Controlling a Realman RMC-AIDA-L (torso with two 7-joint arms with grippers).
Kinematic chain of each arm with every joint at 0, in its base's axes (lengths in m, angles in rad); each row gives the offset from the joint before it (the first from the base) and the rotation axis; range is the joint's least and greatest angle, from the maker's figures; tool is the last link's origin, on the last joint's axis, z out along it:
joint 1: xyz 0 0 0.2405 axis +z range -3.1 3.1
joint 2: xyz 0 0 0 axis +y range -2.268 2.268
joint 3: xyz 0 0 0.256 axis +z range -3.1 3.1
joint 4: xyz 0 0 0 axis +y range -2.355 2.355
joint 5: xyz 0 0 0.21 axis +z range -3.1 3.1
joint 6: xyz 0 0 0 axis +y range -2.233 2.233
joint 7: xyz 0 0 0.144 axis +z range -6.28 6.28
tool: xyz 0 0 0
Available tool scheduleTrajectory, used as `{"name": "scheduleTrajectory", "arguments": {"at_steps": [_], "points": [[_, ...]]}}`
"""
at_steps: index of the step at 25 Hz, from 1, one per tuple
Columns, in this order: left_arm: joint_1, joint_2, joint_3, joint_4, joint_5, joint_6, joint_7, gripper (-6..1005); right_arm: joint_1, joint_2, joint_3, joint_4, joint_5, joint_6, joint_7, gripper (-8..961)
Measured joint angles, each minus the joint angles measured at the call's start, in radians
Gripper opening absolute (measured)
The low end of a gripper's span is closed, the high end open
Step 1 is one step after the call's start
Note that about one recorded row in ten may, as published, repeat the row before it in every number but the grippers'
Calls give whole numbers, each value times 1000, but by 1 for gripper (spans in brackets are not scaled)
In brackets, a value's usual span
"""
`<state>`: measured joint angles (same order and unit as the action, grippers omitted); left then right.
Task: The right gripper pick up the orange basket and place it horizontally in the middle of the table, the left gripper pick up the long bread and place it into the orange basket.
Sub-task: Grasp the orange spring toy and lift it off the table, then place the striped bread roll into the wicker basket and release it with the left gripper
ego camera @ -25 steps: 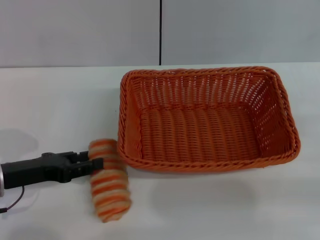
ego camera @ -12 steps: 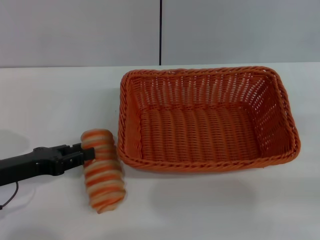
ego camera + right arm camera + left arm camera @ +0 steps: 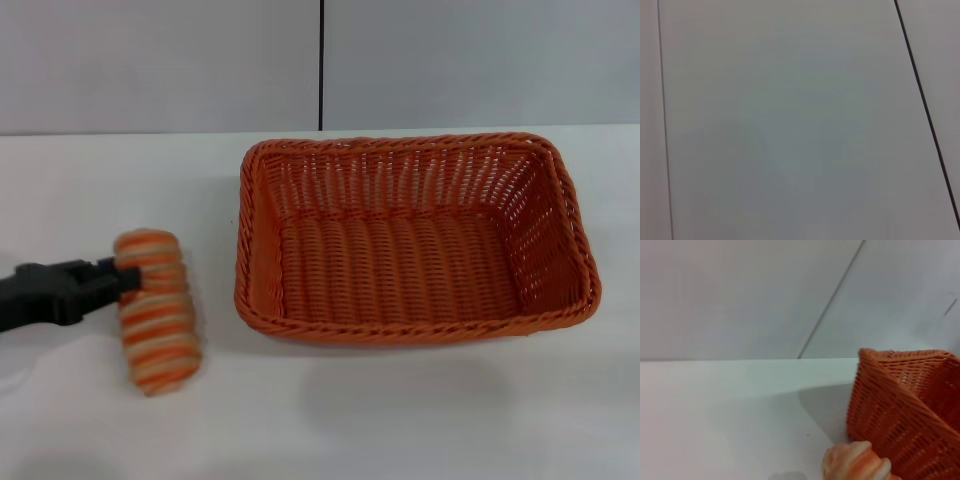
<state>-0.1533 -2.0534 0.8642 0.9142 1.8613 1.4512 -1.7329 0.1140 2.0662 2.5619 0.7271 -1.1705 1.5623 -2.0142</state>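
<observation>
The left gripper (image 3: 122, 277) is clamped on the long bread (image 3: 155, 311), holding it above the table (image 3: 400, 410) near its front left. Open white tabletop separates bread from the orange basket (image 3: 410, 240), which sits farther back with its long side crosswise.

long bread (image 3: 155, 310) carried left by left end effector (image 3: 118, 278), away from orange basket (image 3: 412, 240)

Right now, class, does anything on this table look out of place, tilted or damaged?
Nothing looks damaged or spilled. The basket sits upright and empty. The bread hangs slightly slanted in the left claw, left of the basket, not inside it.
</observation>
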Motion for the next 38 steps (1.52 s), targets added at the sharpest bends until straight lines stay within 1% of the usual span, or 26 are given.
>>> {"name": "scheduleTrajectory", "arguments": {"at_steps": [2, 3, 4, 6, 8, 10, 11, 12, 13, 15, 18, 19, 22, 23, 24, 25, 26, 27, 28, 29, 30, 33, 34, 35, 36, 38], "points": [[0, 0, -20, 46, 38, -2, -16, 383, 1, 0, 4, 0, 0, 0, 0, 610], [0, 0, -20, 46, 38, -2, -16, 375, 2, 0, 5, 0, 0, 0, 0, 610], [-8, -3, -44, 95, 81, -3, -30, 368, 4, 0, 5, 0, 0, 0, 0, 610], [-11, -4, -52, 114, 94, -4, -34, 352, 5, 0, 5, 0, 0, 0, 0, 610], [-19, -4, -72, 141, 102, -7, -40, 336, 7, 0, 5, 0, 0, -1, 0, 610], [-41, -3, -127, 177, 99, 6, -49, 320, 11, 0, 6, 0, 2, -1, 0, 610], [-41, -3, -127, 177, 99, 6, -49, 312, 13, 0, 7, -1, 4, -1, 0, 611], [-58, -3, -157, 202, 95, 27, -60, 304, 14, 0, 7, -2, 5, -1, 0, 611], [-58, -3, -157, 202, 95, 27, -60, 295, 14, 0, 7, -2, 5, -1, 0, 611], [-85, -3, -193, 233, 89, 62, -87, 278, 16, -1, 8, -1, 7, 1, 0, 611], [-123, -5, -231, 260, 55, 119, -120, 238, 18, -1, 8, 0, 9, 4, 0, 611], [-143, -6, -247, 266, -10, 154, -137, 215, 19, -1, 8, -1, 10, 5, 0, 611], [-151, -7, -245, 256, -150, 173, -146, 193, 22, -2, 8, -4, 10, 6, 0, 611], [-151, -7, -245, 256, -150, 173, -146, 186, 22, -2, 8, -4, 10, 6, 0, 610], [-152, -11, -229, 228, -265, 176, -144, 179, 25, -1, 8, -8, 10, 6, 0, 610], [-152, -13, -214, 210, -312, 180, -140, 172, 27, -1, 7, -11, 10, 6, 0, 610], [-152, -13, -214, 210, -312, 180, -140, 170, 27, -1, 7, -11, 10, 6, 0, 610], [-148, -16, -148, 150, -423, 177, -101, 169, 29, 1, 7, -12, 10, 7, 0, 610], [-148, -16, -148, 150, -423, 177, -101, 167, 29, 1, 7, -12, 10, 7, 0, 610], [-144, -18, -66, 90, -510, 160, -47, 166, 30, 2, 7, -12, 11, 7, 0, 610], [-144, -18, -66, 90, -510, 160, -47, 164, 30, 2, 7, -12, 11, 7, 0, 610], [-139, -21, 68, 13, -600, 108, 53, 160, 31, 2, 6, -13, 11, 7, 0, 610], [-136, -23, 153, -23, -646, 62, 118, 158, 33, 3, 4, -16, 10, 7, 0, 610], [-136, -23, 153, -23, -646, 62, 118, 157, 33, 3, 4, -16, 10, 7, 0, 610], [-135, -24, 191, -34, -667, 38, 144, 155, 36, 3, 4, -19, 11, 7, 0, 610], [-128, -24, 314, -51, -729, -50, 205, 152, 41, 3, 4, -22, 10, 7, 0, 611]]}}
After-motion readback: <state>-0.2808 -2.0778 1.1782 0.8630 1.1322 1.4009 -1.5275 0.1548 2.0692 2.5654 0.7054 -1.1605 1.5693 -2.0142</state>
